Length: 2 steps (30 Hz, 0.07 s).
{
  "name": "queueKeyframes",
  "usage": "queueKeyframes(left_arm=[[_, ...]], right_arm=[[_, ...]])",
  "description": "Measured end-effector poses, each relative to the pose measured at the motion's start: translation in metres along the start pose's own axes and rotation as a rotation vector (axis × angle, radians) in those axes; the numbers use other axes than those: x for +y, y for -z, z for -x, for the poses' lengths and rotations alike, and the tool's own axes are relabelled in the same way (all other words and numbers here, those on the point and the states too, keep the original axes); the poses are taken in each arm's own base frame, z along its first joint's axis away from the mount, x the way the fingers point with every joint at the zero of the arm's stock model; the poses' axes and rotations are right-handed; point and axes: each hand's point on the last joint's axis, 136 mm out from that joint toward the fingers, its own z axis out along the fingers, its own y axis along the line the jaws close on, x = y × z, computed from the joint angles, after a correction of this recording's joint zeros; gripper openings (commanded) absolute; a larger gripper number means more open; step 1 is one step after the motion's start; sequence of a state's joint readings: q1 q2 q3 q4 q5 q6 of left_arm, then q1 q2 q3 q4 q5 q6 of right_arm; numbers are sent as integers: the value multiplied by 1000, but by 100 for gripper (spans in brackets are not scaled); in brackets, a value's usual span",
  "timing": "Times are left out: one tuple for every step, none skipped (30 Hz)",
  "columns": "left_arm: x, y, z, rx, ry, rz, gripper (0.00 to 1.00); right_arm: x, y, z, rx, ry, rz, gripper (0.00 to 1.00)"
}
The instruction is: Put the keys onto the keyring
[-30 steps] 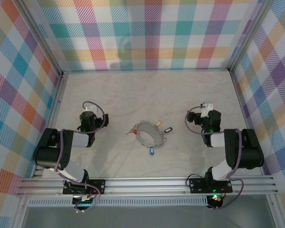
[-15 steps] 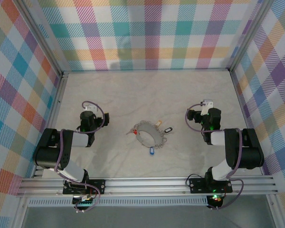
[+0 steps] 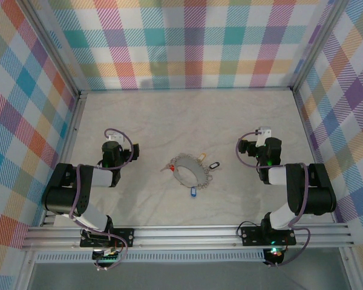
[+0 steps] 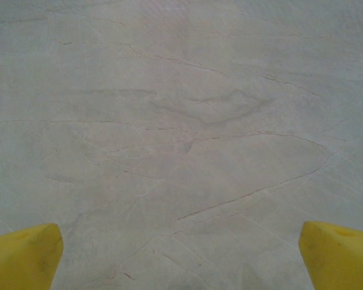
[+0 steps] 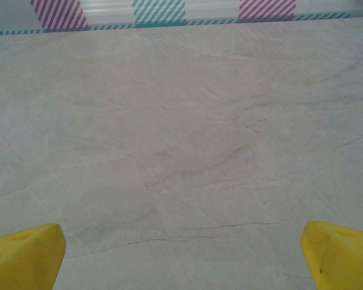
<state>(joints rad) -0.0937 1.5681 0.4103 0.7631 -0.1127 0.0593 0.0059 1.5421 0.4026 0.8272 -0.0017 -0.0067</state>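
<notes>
Left gripper [image 4: 181,257] is hovering with its jaws spread wide apart and holding nothing; in its wrist view the two yellow fingertips [image 4: 24,254] are sitting at the bottom corners, with bare marbled tabletop [image 4: 181,121] lying between them. Right gripper [image 5: 183,254] is standing the same way, jaws wide and empty, its yellow fingertips [image 5: 342,254] framing bare tabletop that is running out to the foot of the plaid wall [image 5: 163,12].

From above, both arms are rising from bases bolted to the metal rail [image 3: 187,235] at the near edge. The left gripper [image 3: 113,151] is hanging over the left side of the table and the right gripper [image 3: 267,151] over the right side, each well apart from the task's things.

Between the two grippers, around the middle of the table, the keyring [image 3: 183,178] is lying flat as a silver-grey hoop, with fine chain links [image 3: 207,179] trailing along its right side. The keys are lying around it: the blue-tagged key [image 3: 193,192] just beside its near edge, the red-tagged key [image 3: 167,168] at its left, the black-tagged key [image 3: 214,164] to its right, and the yellow-tagged key [image 3: 201,158] at its far right edge. Whether any key is threaded on the hoop is too small to tell.

Beyond them the tabletop is stretching to the far plaid wall [image 3: 187,48].
</notes>
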Motion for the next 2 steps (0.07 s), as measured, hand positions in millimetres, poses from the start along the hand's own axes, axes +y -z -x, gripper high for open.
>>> queueKeyframes(left_arm=[[0, 0, 0, 0, 0, 0, 100], [0, 0, 0, 0, 0, 0, 100]], right_arm=[[0, 0, 0, 0, 0, 0, 100], [0, 0, 0, 0, 0, 0, 100]])
